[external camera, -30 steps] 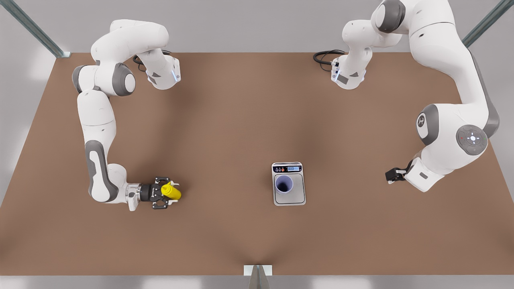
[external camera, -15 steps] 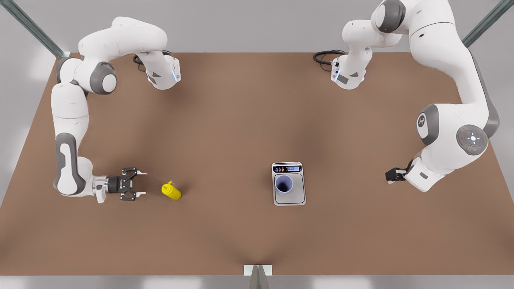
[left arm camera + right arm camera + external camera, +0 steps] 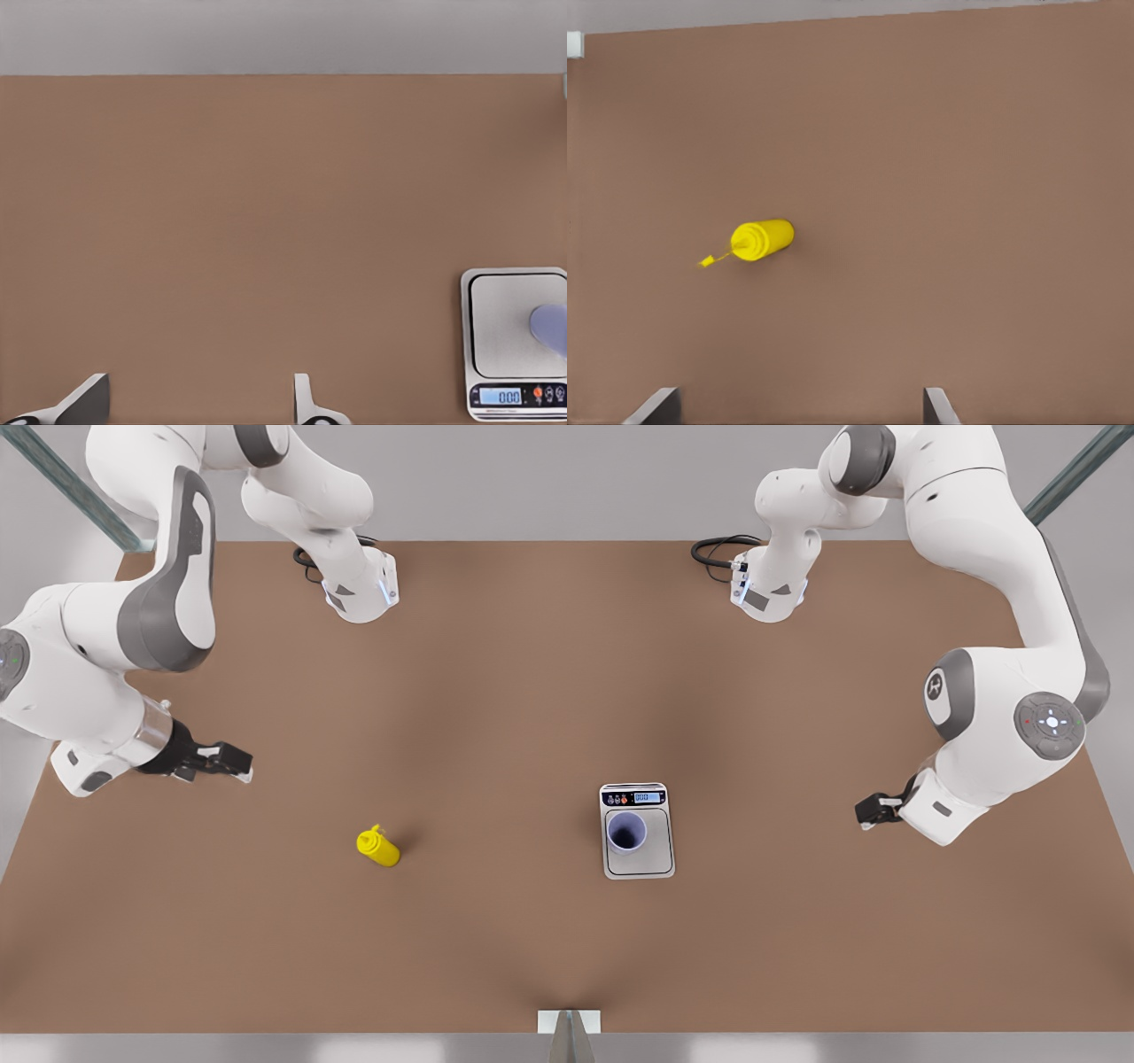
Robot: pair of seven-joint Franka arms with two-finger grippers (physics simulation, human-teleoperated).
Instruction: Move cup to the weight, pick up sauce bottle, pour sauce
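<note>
Front view: one bottle (image 3: 378, 847), one cup (image 3: 626, 832) on one scale (image 3: 638, 865), and two empty, spread grippers (image 3: 232, 764) (image 3: 864, 812) are seen.

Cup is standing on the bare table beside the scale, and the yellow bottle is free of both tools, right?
No. The front view shows the cup on the scale, on its plate, not beside it. The yellow bottle is free: the right tool and the left tool are open, away from it.
</note>
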